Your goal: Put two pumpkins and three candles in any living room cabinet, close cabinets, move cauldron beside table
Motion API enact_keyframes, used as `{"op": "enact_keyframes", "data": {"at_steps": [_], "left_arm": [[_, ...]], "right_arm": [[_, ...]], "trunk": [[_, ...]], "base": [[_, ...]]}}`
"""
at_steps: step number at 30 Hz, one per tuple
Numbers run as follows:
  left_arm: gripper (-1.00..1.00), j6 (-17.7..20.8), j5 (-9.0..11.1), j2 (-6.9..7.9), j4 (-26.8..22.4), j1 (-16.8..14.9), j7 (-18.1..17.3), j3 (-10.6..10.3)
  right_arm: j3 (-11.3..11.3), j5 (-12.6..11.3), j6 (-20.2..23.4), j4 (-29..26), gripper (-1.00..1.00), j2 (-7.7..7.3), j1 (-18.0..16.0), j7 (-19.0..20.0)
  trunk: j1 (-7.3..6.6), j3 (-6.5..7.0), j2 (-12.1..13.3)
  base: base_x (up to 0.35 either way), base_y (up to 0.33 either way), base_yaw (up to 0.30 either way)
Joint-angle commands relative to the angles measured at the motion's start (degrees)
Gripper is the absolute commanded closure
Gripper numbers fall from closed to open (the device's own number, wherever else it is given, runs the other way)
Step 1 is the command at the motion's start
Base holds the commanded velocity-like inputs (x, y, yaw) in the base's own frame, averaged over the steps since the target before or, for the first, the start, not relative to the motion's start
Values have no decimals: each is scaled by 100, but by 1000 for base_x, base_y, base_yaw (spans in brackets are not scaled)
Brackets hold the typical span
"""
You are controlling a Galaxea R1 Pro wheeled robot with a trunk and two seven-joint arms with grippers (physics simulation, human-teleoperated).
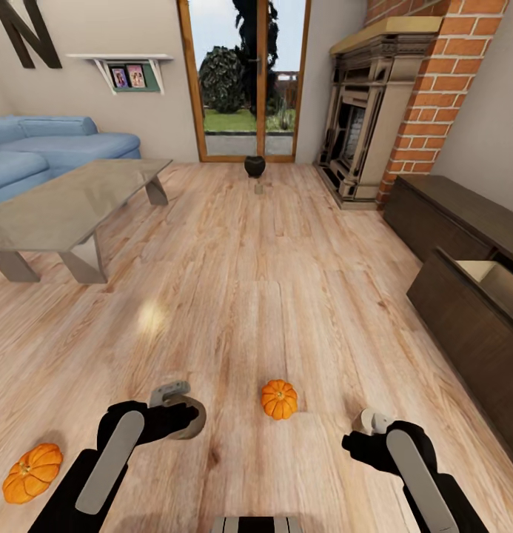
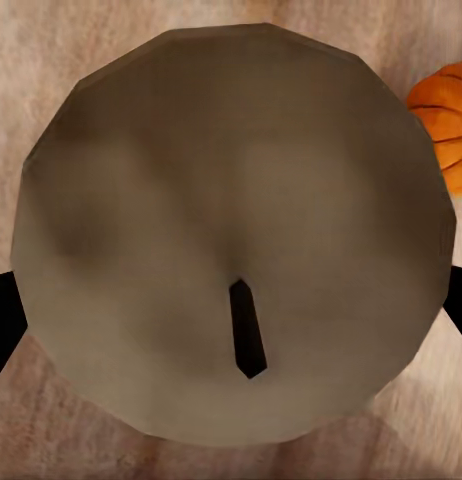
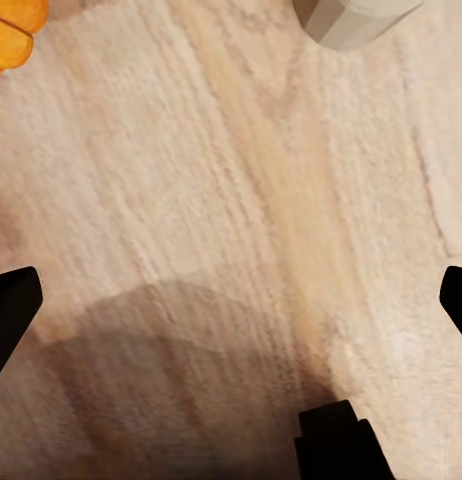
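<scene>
Nearby, left pincer (image 1: 183, 414) gripping candle (image 2: 231, 235), right pincer (image 1: 360, 437) open (pumpkin (image 1: 279, 399) between).

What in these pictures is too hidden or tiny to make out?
- Left wrist view: the candle, up close, hides the left gripper fingertips; grip unclear.
- Head view: the open cabinet drawer is cut off by the picture's edge; contents unseen.
- Head view: the pale object near the cauldron is too small to name.

The floor (image 1: 241, 296) was pale wood, faintly glossy. The table (image 1: 64, 203) had a glossy top. The cabinet (image 1: 471, 326) was dark matt wood; the pumpkins (image 1: 279, 399) were smooth and ribbed.
</scene>
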Motion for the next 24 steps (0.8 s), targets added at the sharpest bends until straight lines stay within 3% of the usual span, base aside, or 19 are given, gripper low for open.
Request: {"op": "enact_keyframes", "data": {"at_steps": [1,9,24], "left_arm": [[100,10,49,5,-11,6,59,-10],[100,18,39,8,-30,57,59,-26],[100,19,12,19,-38,66,59,-24]], "right_arm": [[10,-66,11,4,-100,-4,-4,-67],[11,-92,-4,83,-100,-9,-4,-79],[9,-147,22,37,-100,-3,-4,-80]], "trunk": [[-1,-4,-2],[-1,-4,-2],[-1,-4,-2]], "base": [[0,0,0],[0,-11,0],[0,-176,0]]}}
